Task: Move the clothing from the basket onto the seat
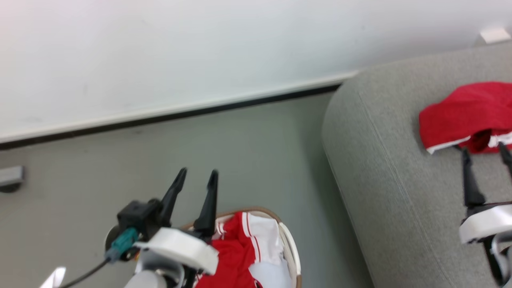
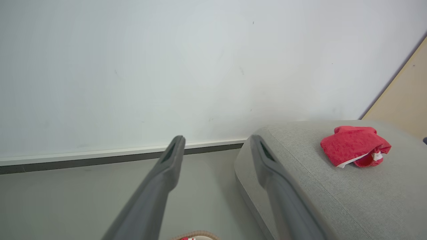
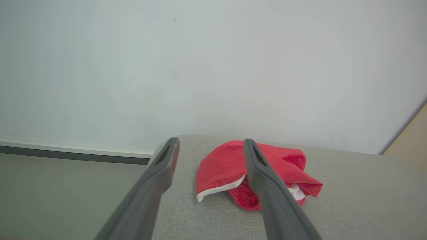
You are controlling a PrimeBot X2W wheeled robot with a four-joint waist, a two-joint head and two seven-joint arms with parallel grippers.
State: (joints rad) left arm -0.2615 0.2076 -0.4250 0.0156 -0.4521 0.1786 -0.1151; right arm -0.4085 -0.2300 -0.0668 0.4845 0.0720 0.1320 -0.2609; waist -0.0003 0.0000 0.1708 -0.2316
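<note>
A crumpled red garment with white trim [image 1: 464, 116] [image 2: 353, 145] [image 3: 223, 170] lies on the grey seat [image 1: 392, 168] [image 2: 333, 193] [image 3: 367, 200]. My right gripper [image 1: 486, 150] [image 3: 210, 143] hovers just short of it, open, nothing between its fingers. More red and white clothing [image 1: 244, 244] fills the white basket with the brown rim [image 1: 290, 240] [image 2: 196, 235] on the floor left of the seat. My left gripper [image 1: 198, 174] [image 2: 217, 140] stands open above the basket's far edge, empty.
Grey floor [image 1: 240, 136] runs between the basket and a white wall with a dark baseboard [image 1: 168, 116]. A small grey fitting [image 1: 10, 178] sits at the left edge. A beige panel [image 2: 407, 96] rises behind the seat.
</note>
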